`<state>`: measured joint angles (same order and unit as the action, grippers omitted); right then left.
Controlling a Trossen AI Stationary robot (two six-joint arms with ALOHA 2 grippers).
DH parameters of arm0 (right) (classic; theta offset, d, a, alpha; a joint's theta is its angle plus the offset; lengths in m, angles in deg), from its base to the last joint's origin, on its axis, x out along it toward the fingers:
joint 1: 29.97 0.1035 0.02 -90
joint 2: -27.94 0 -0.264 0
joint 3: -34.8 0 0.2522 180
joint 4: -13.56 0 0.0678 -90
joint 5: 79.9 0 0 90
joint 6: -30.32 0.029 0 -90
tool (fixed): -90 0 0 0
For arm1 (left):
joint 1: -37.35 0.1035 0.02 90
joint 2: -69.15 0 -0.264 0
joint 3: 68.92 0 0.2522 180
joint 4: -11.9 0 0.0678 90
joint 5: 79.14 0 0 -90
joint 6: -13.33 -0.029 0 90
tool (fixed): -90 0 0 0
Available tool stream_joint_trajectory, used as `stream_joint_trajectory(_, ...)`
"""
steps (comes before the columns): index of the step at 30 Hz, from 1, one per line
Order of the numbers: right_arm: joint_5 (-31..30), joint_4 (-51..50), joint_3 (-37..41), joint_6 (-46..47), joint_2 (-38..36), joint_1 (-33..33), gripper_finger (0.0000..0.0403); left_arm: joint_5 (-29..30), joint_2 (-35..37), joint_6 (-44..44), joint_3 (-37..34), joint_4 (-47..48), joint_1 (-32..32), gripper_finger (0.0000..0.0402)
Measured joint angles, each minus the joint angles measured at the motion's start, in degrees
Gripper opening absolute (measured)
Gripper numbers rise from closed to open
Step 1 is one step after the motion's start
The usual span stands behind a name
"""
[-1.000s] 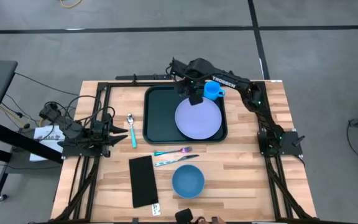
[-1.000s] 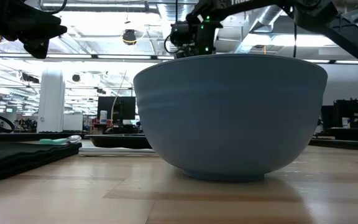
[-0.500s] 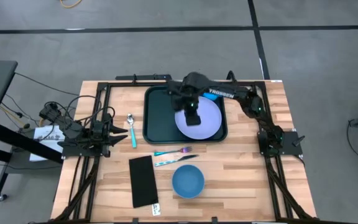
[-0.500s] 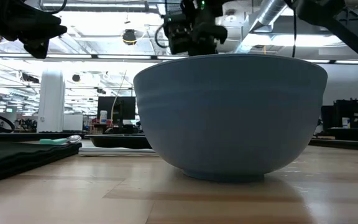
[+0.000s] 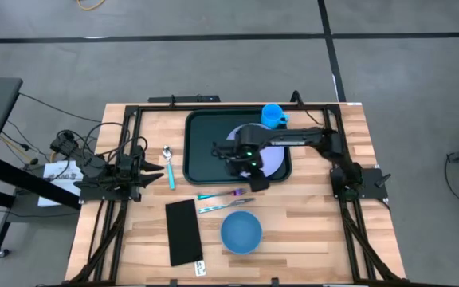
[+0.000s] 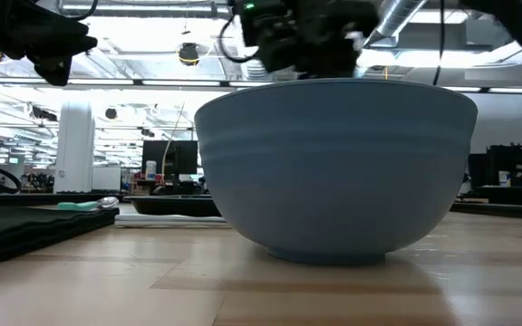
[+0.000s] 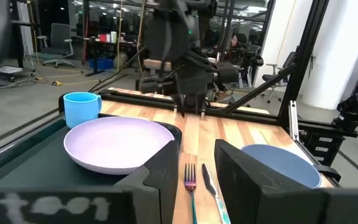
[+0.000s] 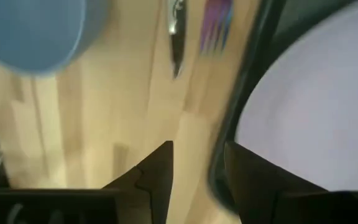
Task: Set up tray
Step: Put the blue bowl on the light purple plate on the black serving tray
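Note:
The dark green tray (image 5: 202, 147) lies at the table's far middle. A lavender plate (image 5: 273, 159) rests flat in it, and a blue cup (image 5: 273, 116) stands upright in its far right corner. My right gripper (image 5: 256, 182) hovers open over the tray's near rim (image 8: 253, 74), fingers pointing down, with nothing between them. The right wrist view shows the plate (image 8: 316, 106) beside that rim. My left gripper (image 5: 159, 171) waits open at the table's left side, just left of the spoon (image 5: 168, 162).
A purple-and-teal fork (image 5: 223, 194) and a knife (image 5: 225, 206) lie on the wood just near of the tray. A blue bowl (image 5: 241, 231) stands near the front edge, and a flat black rectangle (image 5: 183, 232) lies to its left.
My right gripper has left the blue cup at the tray's far right corner and swept across the plate toward the table's near edge, ending over the tray's near rim. The cup stays upright where it was.

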<state>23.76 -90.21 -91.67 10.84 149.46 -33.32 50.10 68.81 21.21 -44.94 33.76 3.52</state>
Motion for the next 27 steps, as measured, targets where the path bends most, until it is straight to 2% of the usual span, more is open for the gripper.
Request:
stream_joint_trajectory(4, -0.10, 1.64, 12.11, 5.20, -8.94, -0.41, 0.0132, 0.00, 0.02, 0.38, 0.00, -0.07, -0.01, 0.0094)
stream_joint_trajectory(6, -0.14, 7.63, 18.86, 8.40, -14.83, -0.77, 0.0128, 0.00, 0.00, 0.39, 0.00, -0.11, -0.01, 0.0094)
stream_joint_trajectory(10, -0.25, 29.91, 32.87, 15.17, -25.15, -0.86, 0.0121, -0.02, 0.00, 0.39, 0.00, -0.18, 0.00, 0.0094)
stream_joint_trajectory(13, -0.22, 47.48, 40.22, 24.03, -29.86, -0.04, 0.0119, -0.02, 0.00, 0.37, 0.00, -0.64, 0.00, 0.0094)
stream_joint_trajectory(16, -0.23, 54.22, 42.30, 27.81, -30.91, 1.59, 0.0119, -0.02, 0.00, 0.28, 0.00, -1.03, -0.01, 0.0094)
stream_joint_trajectory(23, -0.01, 53.56, 41.80, 21.32, -28.80, 6.97, 0.0119, -0.09, 0.01, 0.26, 0.00, -1.16, -0.01, 0.0094)
stream_joint_trajectory(27, -0.03, 52.81, 41.54, 20.93, -26.70, 10.37, 0.0119, -0.14, 0.02, 0.25, 0.02, -1.73, -0.01, 0.0094)
